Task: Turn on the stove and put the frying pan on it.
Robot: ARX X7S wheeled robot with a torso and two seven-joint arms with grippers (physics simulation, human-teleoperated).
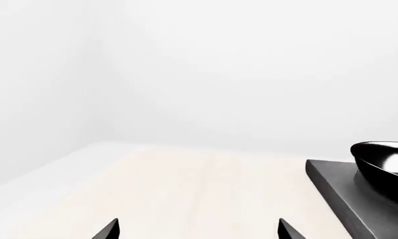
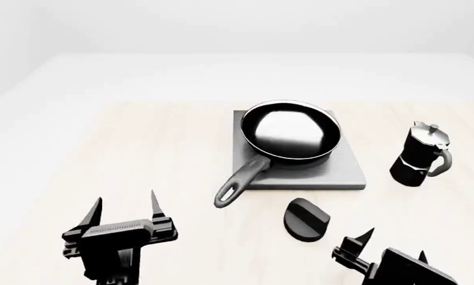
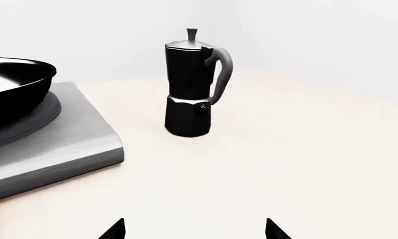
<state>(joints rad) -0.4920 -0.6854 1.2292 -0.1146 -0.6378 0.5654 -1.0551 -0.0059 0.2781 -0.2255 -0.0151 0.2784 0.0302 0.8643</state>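
The black frying pan (image 2: 290, 132) with a shiny inside sits on the grey square stove (image 2: 343, 172), its dark handle (image 2: 241, 180) sticking out toward me over the plate's front-left edge. The round black knob (image 2: 305, 219) lies on the table in front of the stove. My left gripper (image 2: 124, 206) hovers open near the front left, well apart from the pan. My right gripper (image 2: 391, 244) is open at the front right, just right of the knob. The left wrist view catches the stove's corner (image 1: 338, 186) and pan rim (image 1: 385, 162); the right wrist view shows stove (image 3: 59, 144) and pan (image 3: 16, 84).
A black moka pot (image 2: 421, 154) stands upright right of the stove, also seen as the moka pot (image 3: 193, 87) in the right wrist view. The pale wooden table (image 2: 142, 154) stretches left of the stove, bounded by white walls.
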